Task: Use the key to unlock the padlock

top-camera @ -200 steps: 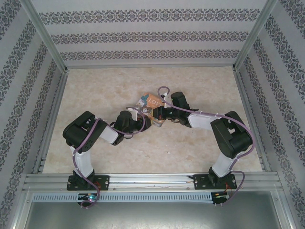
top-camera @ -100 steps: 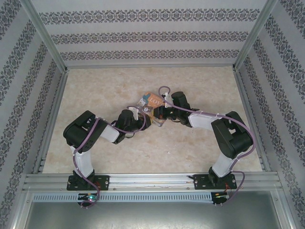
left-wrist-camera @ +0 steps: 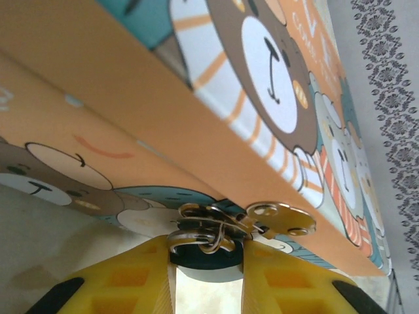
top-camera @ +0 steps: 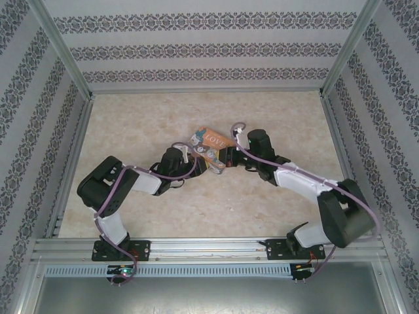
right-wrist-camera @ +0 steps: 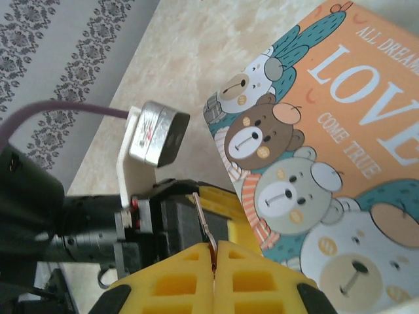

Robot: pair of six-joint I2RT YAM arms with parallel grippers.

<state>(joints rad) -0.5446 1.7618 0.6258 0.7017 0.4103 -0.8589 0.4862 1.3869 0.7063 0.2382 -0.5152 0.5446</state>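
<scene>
Insertion is the step in hand, as I judge it: the key is sitting close to the lock and is not yet in it. The left gripper (left-wrist-camera: 208, 256) is clamping the small teal-bodied padlock (left-wrist-camera: 211, 267), its yellow pads drawn in narrow around the body, right under the edge of the orange cartoon-bear tin (left-wrist-camera: 131, 85). The padlock's silvery shackle (left-wrist-camera: 196, 239) is pointing up and hooking through the tin's brass-coloured hasp (left-wrist-camera: 278, 220).

The right gripper (right-wrist-camera: 215, 254) is pinching the thin dark metal key (right-wrist-camera: 203, 226) with its fingers pressed together, so only a slim sliver is sticking out. That sliver's long axis is running straight out from the pinch, leaning a little left in the right wrist view, and its free tip is pointing at the left gripper close by.

I am not seeing the keyhole anywhere. The next move is probably calling for a fine line-up of the key's tip with the slot, then a straight push and a twist, with the left arm steadying the body.
</scene>
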